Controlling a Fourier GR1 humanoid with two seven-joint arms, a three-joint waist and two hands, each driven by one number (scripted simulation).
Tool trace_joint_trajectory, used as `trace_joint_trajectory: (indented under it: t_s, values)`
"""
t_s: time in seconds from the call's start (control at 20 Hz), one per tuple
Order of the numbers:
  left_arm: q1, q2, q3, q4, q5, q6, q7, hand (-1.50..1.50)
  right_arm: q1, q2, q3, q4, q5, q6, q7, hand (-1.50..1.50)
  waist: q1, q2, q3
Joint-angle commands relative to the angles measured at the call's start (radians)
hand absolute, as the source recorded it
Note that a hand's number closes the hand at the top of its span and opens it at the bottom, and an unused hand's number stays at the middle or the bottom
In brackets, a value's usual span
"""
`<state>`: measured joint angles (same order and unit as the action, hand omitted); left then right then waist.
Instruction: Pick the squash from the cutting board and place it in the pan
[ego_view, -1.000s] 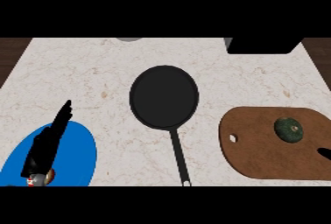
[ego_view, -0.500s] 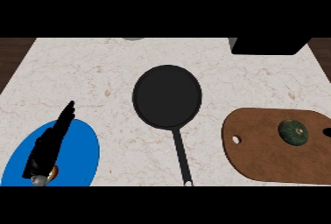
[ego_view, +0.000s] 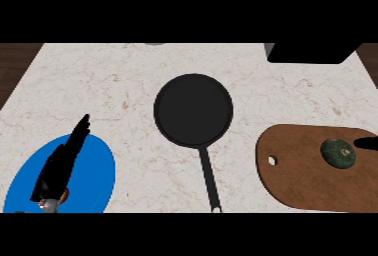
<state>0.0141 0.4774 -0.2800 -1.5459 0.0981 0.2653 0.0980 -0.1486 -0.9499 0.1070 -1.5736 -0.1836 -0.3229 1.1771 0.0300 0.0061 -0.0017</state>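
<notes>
Our left hand (ego_view: 60, 165) rests straight-fingered over the blue plate (ego_view: 100, 165), holding nothing; the pan (ego_view: 193, 110) sits mid-surface (ego_view: 96, 80). The squash (ego_view: 338, 153) is on the cutting board (ego_view: 306, 175), with only a tip of our right hand (ego_view: 367, 143) showing beside it, so we can't tell its spread. We should come down over the squash, curl around it, then lift clear before swinging left.
</notes>
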Motion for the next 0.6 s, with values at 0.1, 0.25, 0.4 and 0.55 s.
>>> trace_joint_trajectory:
  t_s: [0.1,0.25,0.4,0.55]
  values:
    - [0.004,-0.010,0.000,-0.024,-0.014,-0.002,0.016,0.00,-0.113,0.018,0.077,0.109,-0.062,0.118,0.181,-1.50,0.002,-0.001,0.001]
    - [0.000,-0.025,0.002,-0.018,-0.032,0.016,0.028,0.00,-0.143,0.004,0.088,0.161,-0.094,0.171,0.176,-1.50,-0.008,-0.003,0.001]
    - [-0.032,-0.019,0.024,0.005,-0.022,-0.017,0.035,0.00,-0.222,0.039,0.120,0.167,-0.087,0.154,0.226,-1.50,-0.012,-0.003,0.001]
    - [0.022,-0.054,-0.002,0.027,-0.061,0.016,-0.023,0.00,-0.253,0.038,0.142,0.212,-0.096,0.174,0.234,-1.50,-0.013,-0.004,0.000]
